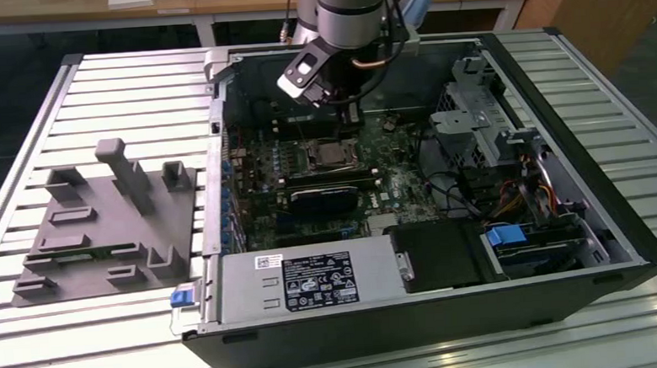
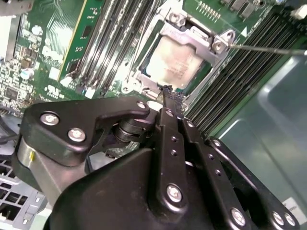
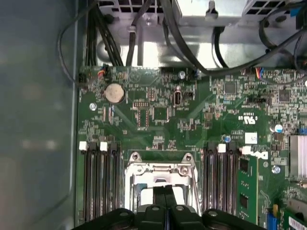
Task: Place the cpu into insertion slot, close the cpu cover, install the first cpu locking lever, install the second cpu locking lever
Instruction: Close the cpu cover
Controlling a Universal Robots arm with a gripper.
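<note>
The cpu (image 2: 178,61), silver-grey on top, lies flat in the insertion slot (image 1: 333,155) on the green board. The cpu cover (image 2: 215,37), a silver frame plate, lies down around it, and its window shows the chip. My gripper (image 2: 168,91) hangs just above the socket's edge with its black fingers pressed together and nothing between them. In the first wrist view the gripper (image 3: 164,190) sits over the cover (image 3: 160,168). A thin metal locking lever (image 2: 268,48) runs out from a socket corner across the memory slots.
The open computer case (image 1: 602,245) lies on a slatted table. Long black memory slots (image 3: 98,182) flank the socket on both sides. Cables (image 3: 192,52) and a drive cage (image 1: 476,109) crowd the case's right side. A grey fixture (image 1: 105,221) stands at the exterior view's left.
</note>
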